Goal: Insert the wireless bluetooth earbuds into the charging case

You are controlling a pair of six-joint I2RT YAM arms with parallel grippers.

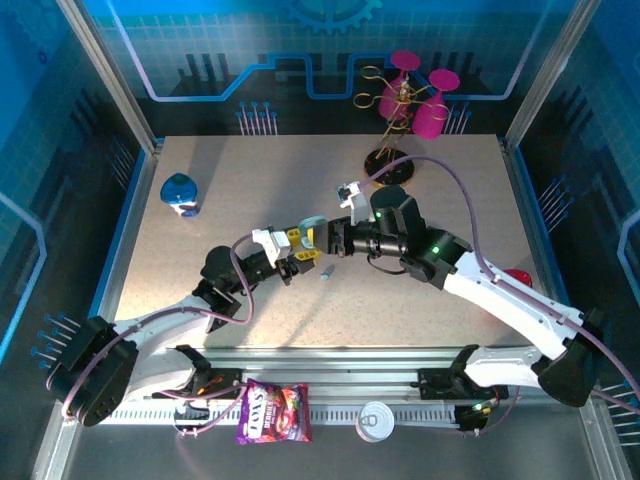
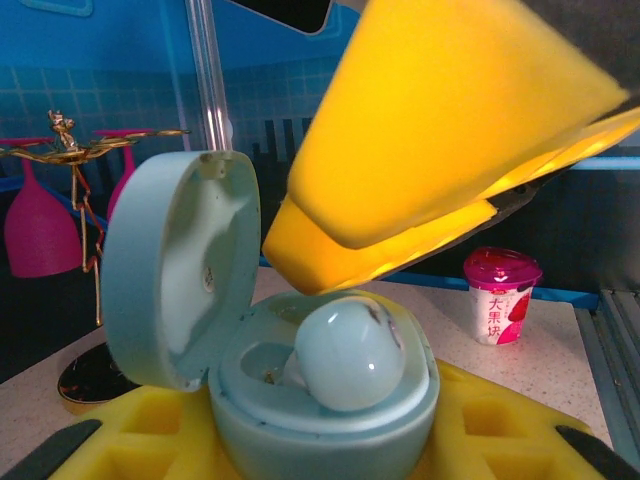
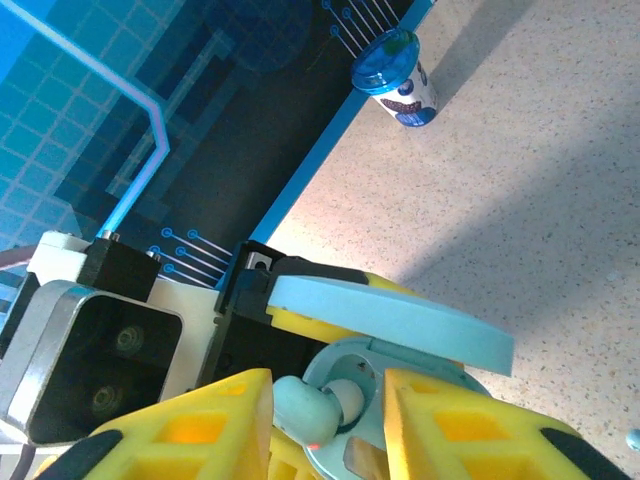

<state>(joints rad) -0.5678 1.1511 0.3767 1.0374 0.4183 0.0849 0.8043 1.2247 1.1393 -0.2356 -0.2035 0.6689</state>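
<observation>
One smooth, rounded mint earbud (image 2: 350, 350) sits in the glossy pale-blue clamshell charging case (image 2: 330, 440), lid hinged up, low in the left wrist view. Yellow grid-pocketed fingers of the left gripper (image 1: 300, 245) clamp the case. The right gripper (image 3: 325, 425) has its jaws narrowly parted around the earbud.

The charging case (image 2: 320, 440) is pale mint-blue, and the earbud (image 2: 350, 352) is whitish mint. The right tool (image 3: 328, 390) has bright yellow, waffle-pitted pads (image 3: 200, 430). The surface (image 1: 250, 180) is speckled beige. At 10 o'clock stands a blue-lidded cup (image 1: 180, 193), at 1 o'clock magenta glasses (image 1: 405, 62), and at 6 o'clock a purple snack packet (image 1: 273, 412).
</observation>
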